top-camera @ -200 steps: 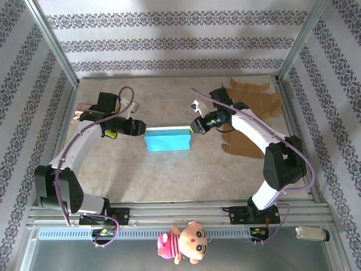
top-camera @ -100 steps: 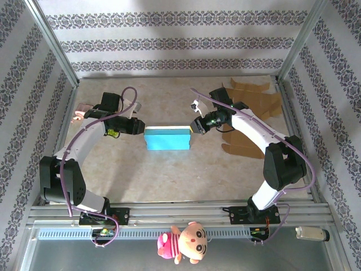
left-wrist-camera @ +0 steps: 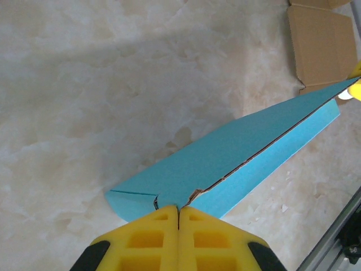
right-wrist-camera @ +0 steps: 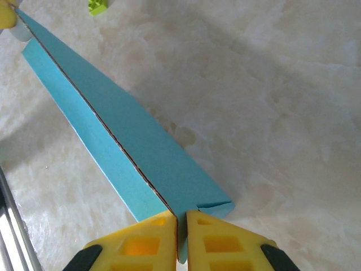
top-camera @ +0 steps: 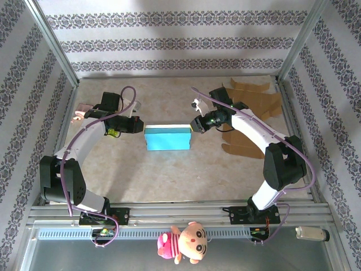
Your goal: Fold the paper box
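The turquoise paper box (top-camera: 167, 138) lies in the middle of the marble-patterned table (top-camera: 169, 180), long side across, stretched between the two arms. The left gripper (top-camera: 140, 126) has its yellow pads pressed together on the box's left end; from its wrist camera the left gripper (left-wrist-camera: 179, 210) bites right where a ragged corner of the box (left-wrist-camera: 225, 152) meets the seam. The right gripper (top-camera: 195, 126) is clamped on the other end, and in its own view a thin blue edge of the box (right-wrist-camera: 113, 130) runs between the nearly closed pads of the right gripper (right-wrist-camera: 181, 217).

To my eye the job is partway. The long panels are already brought over into a slim wedge, with a brown raw edge showing along the seam where they meet. That seam does not look fully seated, and the ends look pinched rather than tucked, so closing them is probably what remains. Some flat brown cardboard blanks (top-camera: 254, 99) sit well apart at the far right.
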You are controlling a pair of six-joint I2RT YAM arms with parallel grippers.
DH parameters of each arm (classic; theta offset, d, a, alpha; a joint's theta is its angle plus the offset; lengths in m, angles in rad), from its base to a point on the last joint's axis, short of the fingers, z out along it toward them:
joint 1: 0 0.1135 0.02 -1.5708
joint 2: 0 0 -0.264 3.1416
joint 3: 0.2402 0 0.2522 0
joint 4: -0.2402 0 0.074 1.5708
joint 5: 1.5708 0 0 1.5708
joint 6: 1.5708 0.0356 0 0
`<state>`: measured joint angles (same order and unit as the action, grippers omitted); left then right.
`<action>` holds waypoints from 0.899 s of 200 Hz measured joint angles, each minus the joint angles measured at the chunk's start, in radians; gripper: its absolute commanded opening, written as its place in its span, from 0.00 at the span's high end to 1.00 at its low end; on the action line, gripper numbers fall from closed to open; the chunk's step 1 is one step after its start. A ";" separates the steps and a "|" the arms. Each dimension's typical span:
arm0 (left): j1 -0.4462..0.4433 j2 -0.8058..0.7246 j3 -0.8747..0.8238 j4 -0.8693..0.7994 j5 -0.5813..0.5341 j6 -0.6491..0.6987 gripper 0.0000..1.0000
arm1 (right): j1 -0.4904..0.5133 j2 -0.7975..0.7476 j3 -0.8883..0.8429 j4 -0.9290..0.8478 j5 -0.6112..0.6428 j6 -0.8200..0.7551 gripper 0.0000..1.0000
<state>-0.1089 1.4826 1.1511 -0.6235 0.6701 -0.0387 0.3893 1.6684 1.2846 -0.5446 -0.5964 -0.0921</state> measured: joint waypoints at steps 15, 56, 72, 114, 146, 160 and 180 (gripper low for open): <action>0.000 0.011 0.000 0.006 0.003 -0.016 1.00 | 0.002 0.000 0.000 0.006 0.013 0.013 0.87; 0.006 0.020 -0.026 0.059 0.011 -0.066 1.00 | 0.017 0.000 -0.002 0.029 0.055 0.085 0.86; 0.006 0.012 -0.044 0.090 0.011 -0.085 1.00 | 0.021 -0.003 -0.018 0.062 0.069 0.140 0.86; 0.006 -0.008 -0.076 0.125 0.011 -0.126 1.00 | 0.046 -0.043 -0.074 0.135 0.127 0.278 0.86; 0.006 -0.020 -0.090 0.140 0.010 -0.142 1.00 | 0.054 -0.054 -0.084 0.145 0.148 0.354 0.86; 0.005 -0.023 -0.093 0.143 0.009 -0.149 1.00 | 0.054 -0.054 -0.084 0.145 0.151 0.383 0.86; 0.004 -0.025 -0.094 0.143 0.007 -0.154 1.00 | 0.059 -0.054 -0.083 0.145 0.159 0.429 0.86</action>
<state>-0.1047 1.4574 1.0569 -0.4805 0.6769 -0.1925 0.4480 1.6142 1.2015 -0.3992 -0.4374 0.3367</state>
